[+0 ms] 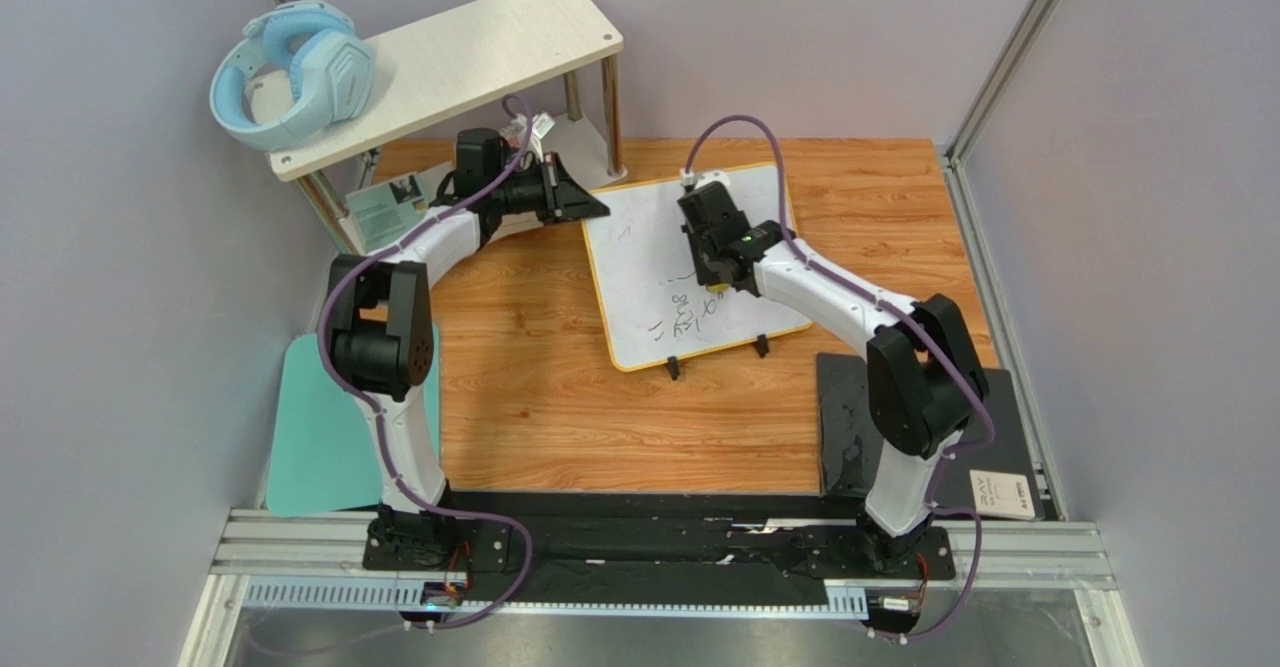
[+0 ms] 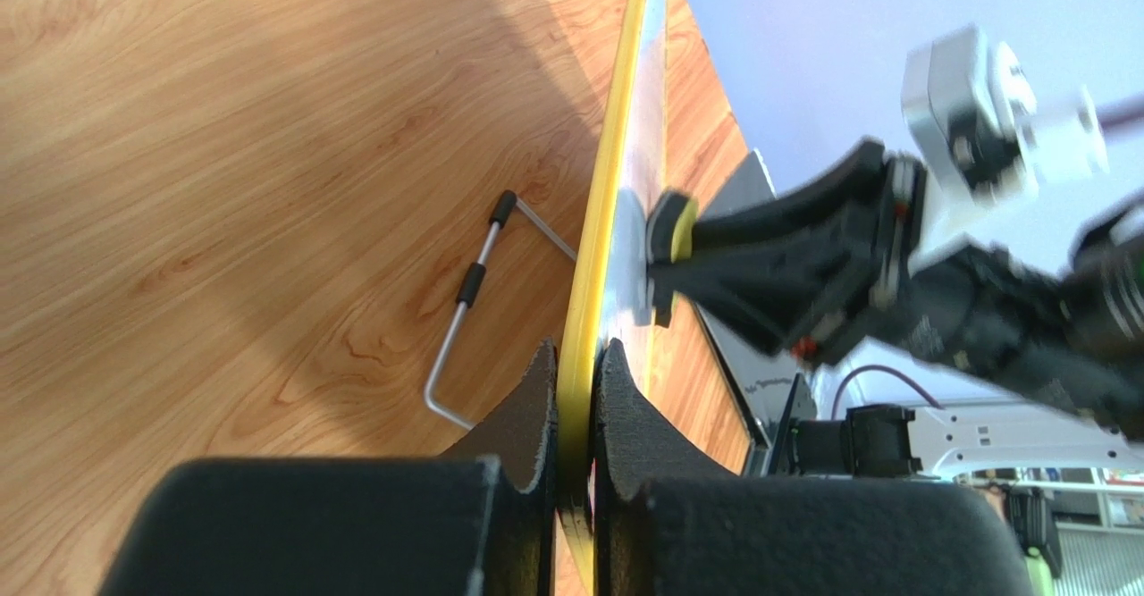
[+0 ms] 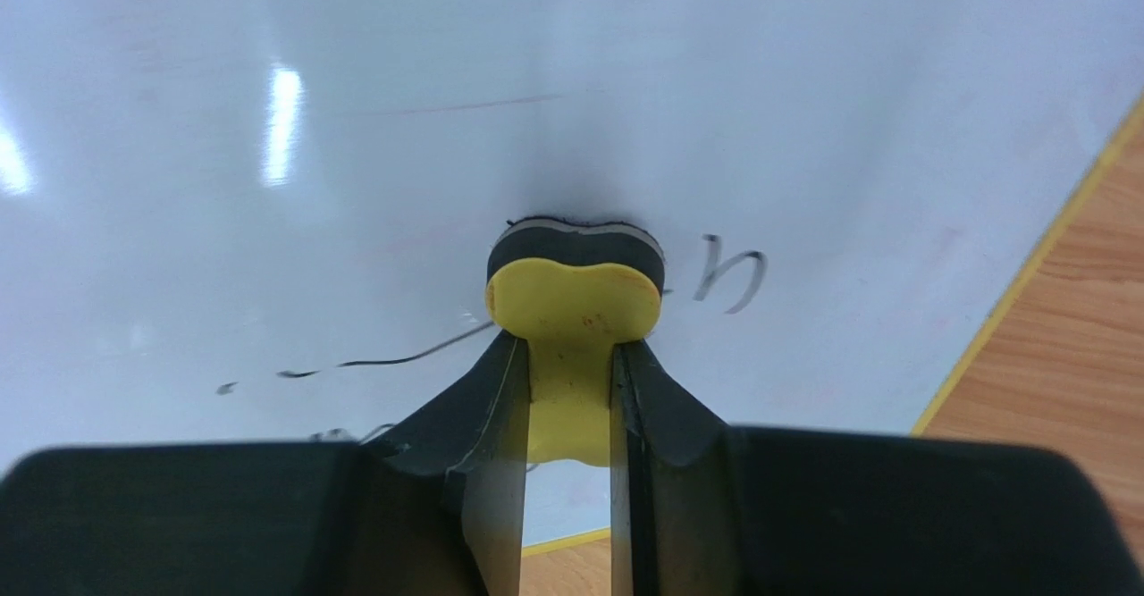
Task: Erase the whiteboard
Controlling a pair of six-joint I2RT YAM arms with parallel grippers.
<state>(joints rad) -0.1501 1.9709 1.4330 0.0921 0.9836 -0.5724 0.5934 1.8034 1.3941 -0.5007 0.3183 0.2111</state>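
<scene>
The whiteboard (image 1: 661, 270), white with a yellow-orange frame and two black feet, lies tilted on the wooden table with dark marks on its lower part. My left gripper (image 1: 589, 202) is shut on its far left corner; in the left wrist view (image 2: 578, 395) the jaws pinch the yellow frame (image 2: 611, 207) edge-on. My right gripper (image 1: 715, 280) is shut on a yellow eraser (image 3: 575, 321) with a dark felt pad, pressed against the white surface (image 3: 403, 114) among the marks (image 3: 732, 281). The eraser also shows in the left wrist view (image 2: 669, 241).
A pale wooden shelf (image 1: 451, 60) with blue headphones (image 1: 290, 75) stands at the back left. A teal mat (image 1: 323, 427) lies left, a black mat (image 1: 932, 427) right. A metal wire foot (image 2: 463, 308) shows under the board.
</scene>
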